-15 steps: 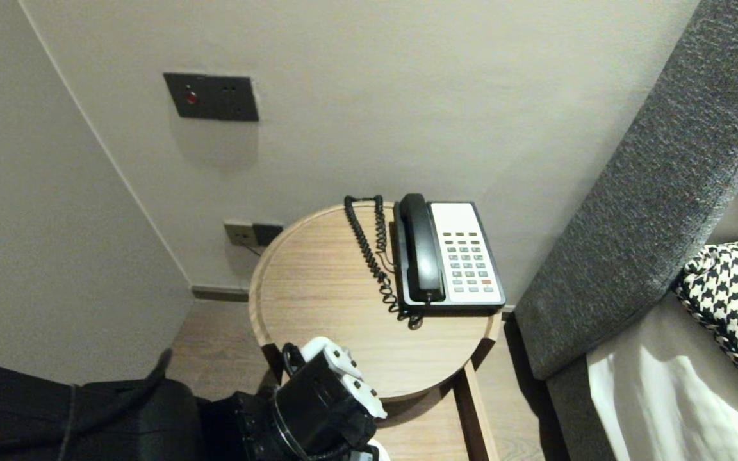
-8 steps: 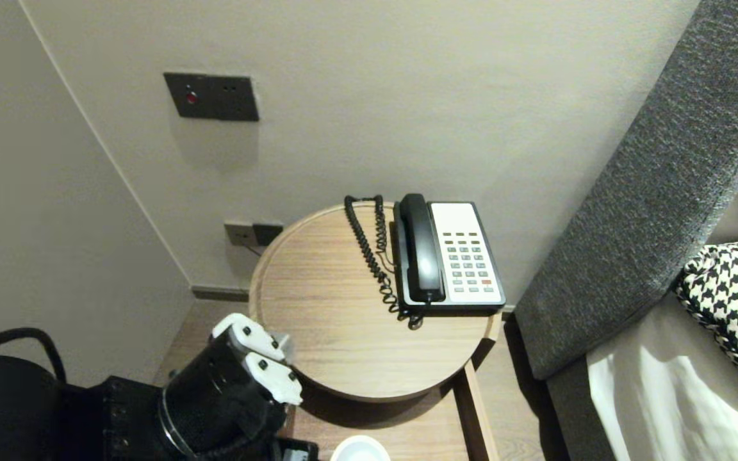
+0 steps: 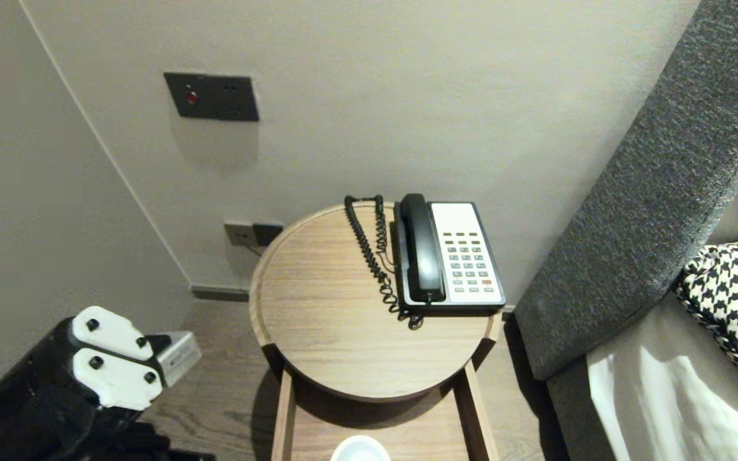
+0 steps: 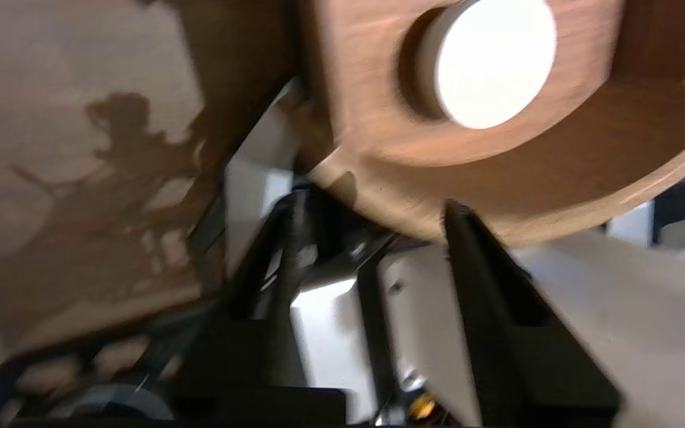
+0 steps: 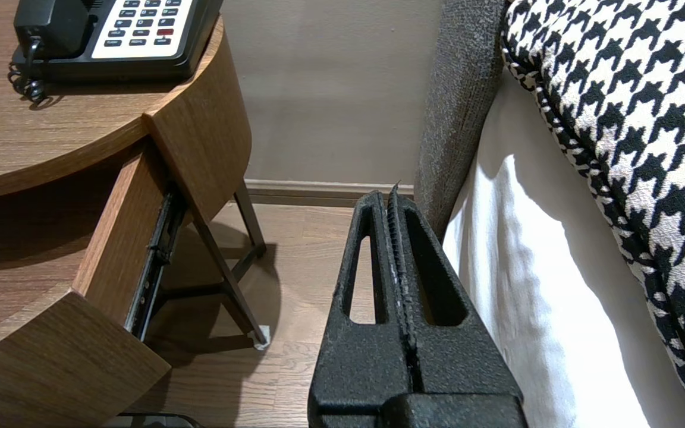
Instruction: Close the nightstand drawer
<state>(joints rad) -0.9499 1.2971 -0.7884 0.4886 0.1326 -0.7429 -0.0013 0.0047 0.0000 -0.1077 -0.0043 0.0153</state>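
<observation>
My left arm's wrist (image 3: pixel 109 365) hangs low at the left, over the floor beside the round wooden nightstand (image 3: pixel 318 307). In the left wrist view my left gripper (image 4: pixel 372 205) has its two black fingers apart with nothing between them. Beyond them is the nightstand's pulled-out drawer (image 4: pixel 366 89) with a white round disc (image 4: pixel 488 59) lying in it. From the head, the drawer (image 3: pixel 281 416) sticks out under the tabletop and the disc (image 3: pixel 359 450) shows at the bottom edge. My right gripper (image 5: pixel 391 196) is shut and empty, parked low between nightstand and bed.
A black and white desk telephone (image 3: pixel 449 253) with a coiled cord (image 3: pixel 375 256) sits at the back right of the tabletop. A grey headboard (image 3: pixel 638 211), white bedding (image 5: pixel 533 267) and a houndstooth pillow (image 3: pixel 737 301) fill the right. Walls stand behind and at left.
My left arm has swung from the nightstand's front edge out to the left and higher, uncovering the open drawer and the white disc. The right arm has not moved.
</observation>
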